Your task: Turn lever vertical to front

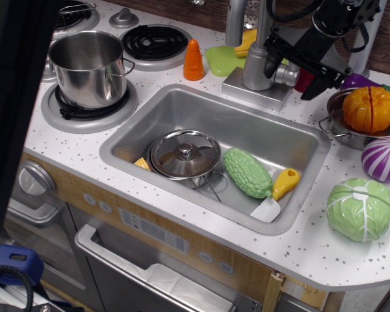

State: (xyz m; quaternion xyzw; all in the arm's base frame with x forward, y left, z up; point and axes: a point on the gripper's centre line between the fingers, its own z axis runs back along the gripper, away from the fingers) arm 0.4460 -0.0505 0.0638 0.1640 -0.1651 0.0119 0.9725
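The lever [287,73] is a silver handle that stands upright from the stub on the right of the cylindrical faucet body [255,65], behind the sink. My black gripper [296,70] hangs over it from the upper right, tilted. Its jaws are spread wide. One finger [272,57] is at the faucet body's upper right, and the other finger [320,83] is to the right of the lever. The lever lies between the two fingers, and neither visibly presses on it. The lever's tip is partly hidden by the gripper.
The sink [299,140] holds a pot lid [184,154], a green bumpy vegetable [247,172] and a yellow-handled spatula [277,193]. A pot [88,65] stands on the stove. An orange cone [194,60], a pumpkin in a metal bowl [369,109], a purple onion [383,159], a cabbage [360,209] and grey posts [235,19] are nearby.
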